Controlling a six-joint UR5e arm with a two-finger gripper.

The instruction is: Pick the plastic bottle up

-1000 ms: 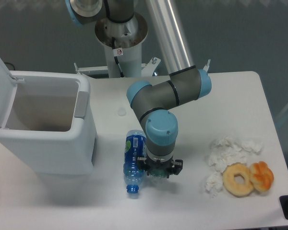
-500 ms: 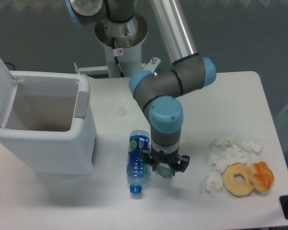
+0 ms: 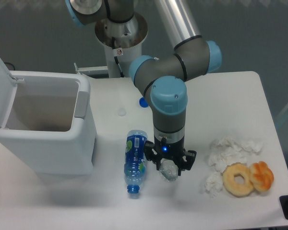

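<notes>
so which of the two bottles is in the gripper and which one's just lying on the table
The gripper holds the small clear bottle, seen end-on below the wrist. The longer blue-label bottle with the blue cap lies on its side on the table.

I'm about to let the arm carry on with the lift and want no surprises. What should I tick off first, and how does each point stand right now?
1. Pincer closed on the plastic bottle: ok, a clear bottle end shows between the fingers.
2. Right bottle taken: cannot tell, its label and cap are hidden under the wrist.
3. Blue-label bottle left alone: ok, it lies flat on the table, beside the pincer.
4. Held bottle clear of the table: cannot tell from this top view.
5. Tissues and doughnuts out of the way: ok, off to the side.
6. Bin open: ok, lid up.
</notes>
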